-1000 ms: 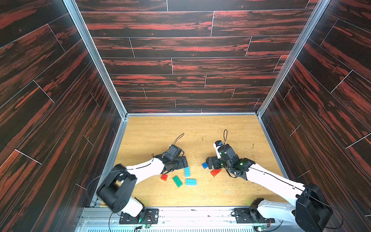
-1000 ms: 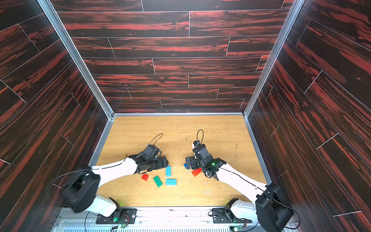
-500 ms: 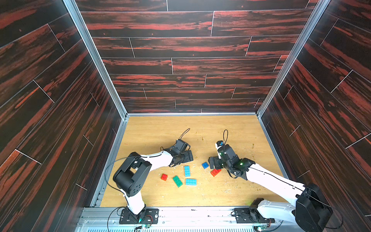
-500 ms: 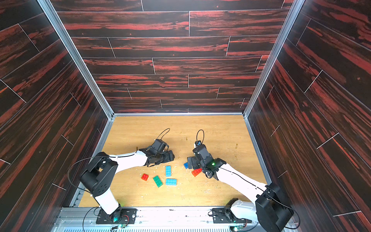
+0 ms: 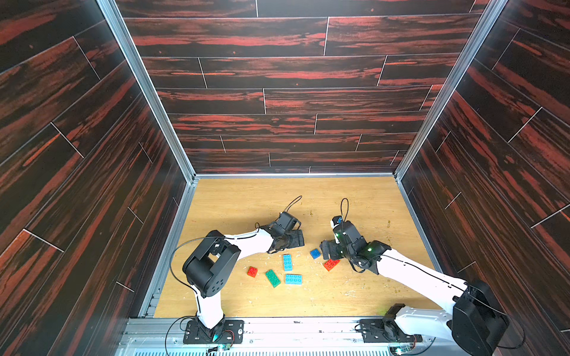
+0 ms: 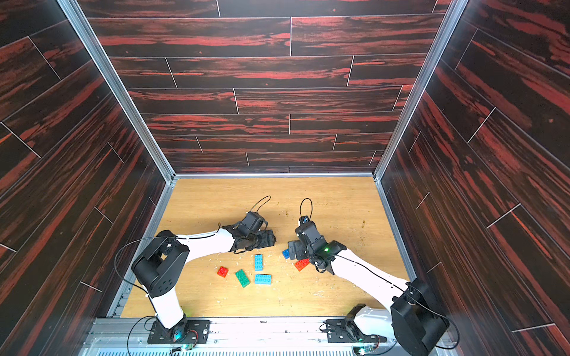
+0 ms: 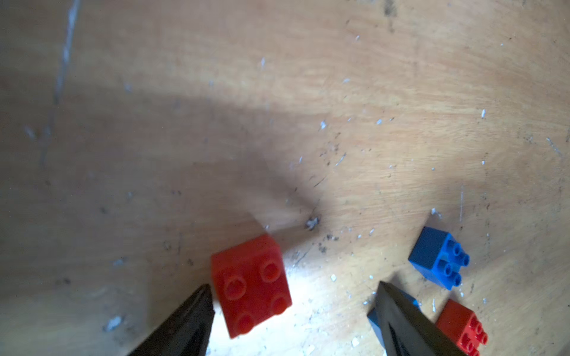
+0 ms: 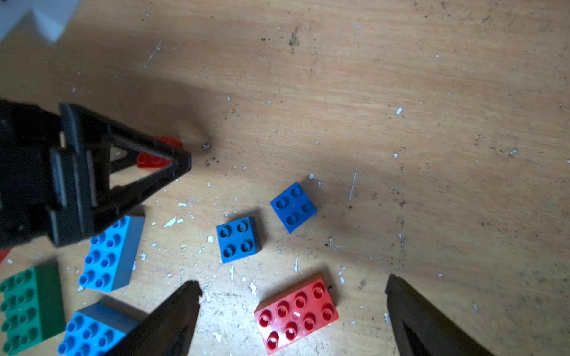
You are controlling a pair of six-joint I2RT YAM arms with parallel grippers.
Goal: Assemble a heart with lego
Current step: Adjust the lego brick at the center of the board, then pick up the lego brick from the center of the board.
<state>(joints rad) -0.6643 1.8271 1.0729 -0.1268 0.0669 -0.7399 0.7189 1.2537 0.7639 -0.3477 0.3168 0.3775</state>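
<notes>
A: Top view?
B: The left gripper (image 5: 297,240) has swung inward, away from the green brick (image 5: 273,278); the lego (image 5: 287,262) lies loose on the scuffed wooden table (image 5: 246,200).
A: Left wrist?
B: Its jaws stand released around a glossy red square brick (image 7: 251,285).
A: Right wrist?
B: The right gripper (image 8: 292,280) gapes over a studded red rectangle (image 8: 296,313)

Lab robot cell (panelled walls (image 5: 277,92), aluminium frame (image 5: 149,92))
</notes>
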